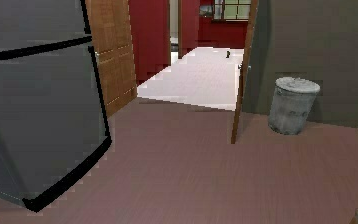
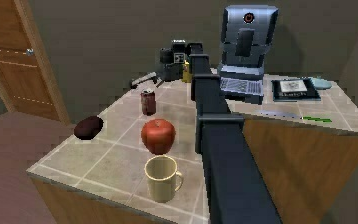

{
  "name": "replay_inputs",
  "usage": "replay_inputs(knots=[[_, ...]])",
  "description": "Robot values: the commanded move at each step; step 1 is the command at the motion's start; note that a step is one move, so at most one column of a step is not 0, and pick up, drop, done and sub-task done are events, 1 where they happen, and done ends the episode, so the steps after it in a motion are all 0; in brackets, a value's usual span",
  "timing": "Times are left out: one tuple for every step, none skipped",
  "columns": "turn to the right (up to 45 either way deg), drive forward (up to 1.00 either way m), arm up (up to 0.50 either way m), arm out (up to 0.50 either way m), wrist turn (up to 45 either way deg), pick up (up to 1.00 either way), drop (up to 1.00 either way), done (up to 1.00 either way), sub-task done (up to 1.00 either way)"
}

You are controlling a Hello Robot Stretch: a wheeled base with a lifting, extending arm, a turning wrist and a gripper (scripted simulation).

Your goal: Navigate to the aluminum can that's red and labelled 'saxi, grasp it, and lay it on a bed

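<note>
The robot stands beside a beige tiled counter (image 2: 107, 152), and its dark square arm (image 2: 222, 150) reaches out across the top. I therefore judge the step in hand to be the grasp; the carrying to a bed is not yet begun. The task's thing, a small dark-red cylindrical metal can (image 2: 148, 101), stands upright near the counter's edge at the arm side view's left. It is just beyond a round red apple (image 2: 159, 135) and apart from it. A cream ceramic mug (image 2: 164, 180) stands by the near edge, and a dark brown oval lump (image 2: 88, 127) lies at the left corner. The dark gripper (image 2: 175, 56) is at the arm's far end, toward the far edge, with clutter behind it. I cannot tell how its fingers stand, nor whether they hold anything. It seems to be farther out than the can, so the next move probably calls for drawing the arm in to the can. No writing on the can is readable, nor on the tall grey-blue coffee machine (image 2: 249, 45).
</note>
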Motion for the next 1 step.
replay_inputs(knots=[[0.0, 0.0, -0.14, 0.0, 0.0, 0.0, 0.0, 0.0, 0.0]])
